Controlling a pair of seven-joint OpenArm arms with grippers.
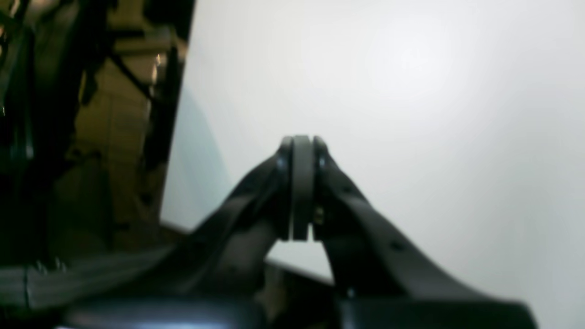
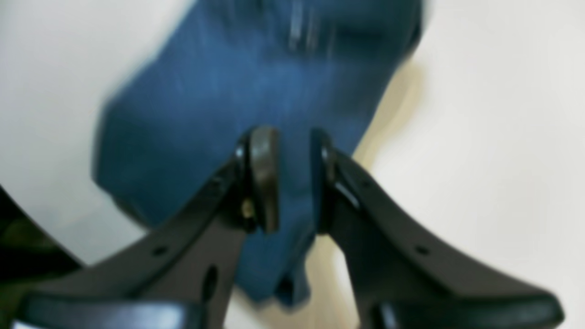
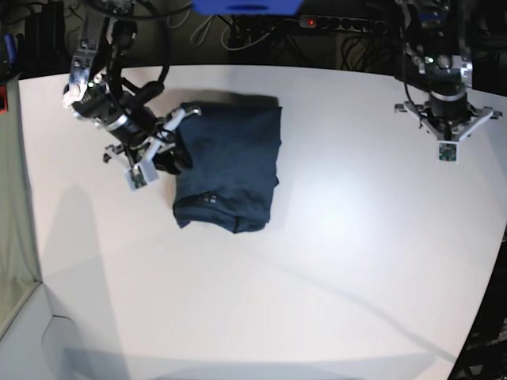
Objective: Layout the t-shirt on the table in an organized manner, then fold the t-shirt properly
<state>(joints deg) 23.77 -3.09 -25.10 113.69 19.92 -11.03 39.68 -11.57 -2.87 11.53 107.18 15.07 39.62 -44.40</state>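
The dark navy t-shirt (image 3: 230, 162) lies folded into a thick rectangle on the white table (image 3: 333, 277), left of centre toward the far edge. My right gripper (image 3: 176, 150) is at the shirt's left edge. In the right wrist view its fingers (image 2: 264, 173) are a narrow gap apart, with blue cloth (image 2: 219, 100) filling the gap and running down between them; the cloth is blurred and casts a shadow on the table (image 2: 493, 137). My left gripper (image 1: 301, 141) is shut and empty over bare table (image 1: 411, 91), far right of the shirt in the base view (image 3: 445, 136).
The table's curved edge (image 3: 483, 309) runs down the right side. A power strip and cables (image 3: 341, 24) lie beyond the far edge. The left wrist view shows the table edge with dark frames and a brown tiled floor beyond it.
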